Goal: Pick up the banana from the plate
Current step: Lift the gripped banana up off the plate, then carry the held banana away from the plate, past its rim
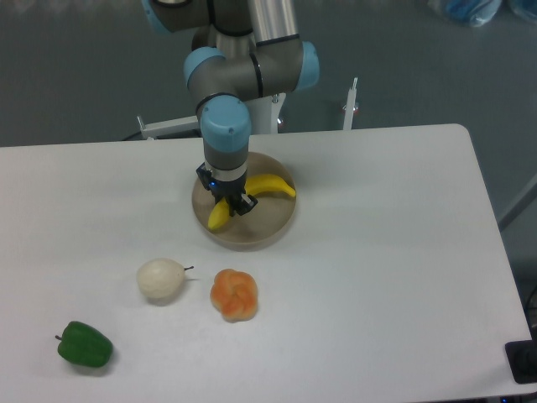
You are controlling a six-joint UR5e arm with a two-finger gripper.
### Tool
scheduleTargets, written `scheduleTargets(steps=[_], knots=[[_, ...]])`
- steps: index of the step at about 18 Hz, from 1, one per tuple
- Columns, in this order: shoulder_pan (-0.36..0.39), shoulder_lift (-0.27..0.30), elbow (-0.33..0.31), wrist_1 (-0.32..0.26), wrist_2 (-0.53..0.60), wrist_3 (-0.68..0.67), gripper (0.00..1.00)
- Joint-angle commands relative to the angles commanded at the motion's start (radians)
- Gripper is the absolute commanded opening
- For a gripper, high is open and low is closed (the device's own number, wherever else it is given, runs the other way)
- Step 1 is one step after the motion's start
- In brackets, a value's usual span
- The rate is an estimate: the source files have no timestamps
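Where the hand [234, 201] straddles the banana [270, 186], plate [268, 235] rim lies close.

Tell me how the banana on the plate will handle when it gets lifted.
The banana looks smooth and glossy, so it may slip between the fingers of the end effector. Its curved shape, gripped nearer one end, could let it pivot or swing. It appears to be a rigid toy, likely light and not floppy. The low rim of the plate should hardly obstruct lifting.

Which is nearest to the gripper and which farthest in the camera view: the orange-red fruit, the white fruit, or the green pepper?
From the gripper, over the banana on the plate:
1. Orange-red fruit, straight in front of the plate.
2. White fruit, further left.
3. Green pepper, at the near left corner.
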Motion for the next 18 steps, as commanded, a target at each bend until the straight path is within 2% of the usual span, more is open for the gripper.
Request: scheduleTargets(steps=[4,8,9,10,12,18], knots=[[0.049,0.037,0.086,-0.118,0.028,0.005,0.0],[0.133,0.045,0.172,-0.175,0.029,0.014,0.0],[0.149,0.043,0.196,-0.189,0.029,0.035,0.0],[0.196,0.043,0.233,-0.212,0.029,0.093,0.0],[0.245,0.022,0.287,-0.226,0.022,0.178,0.0],[0.351,-0.13,0.469,-0.227,0.02,0.337,0.0]])
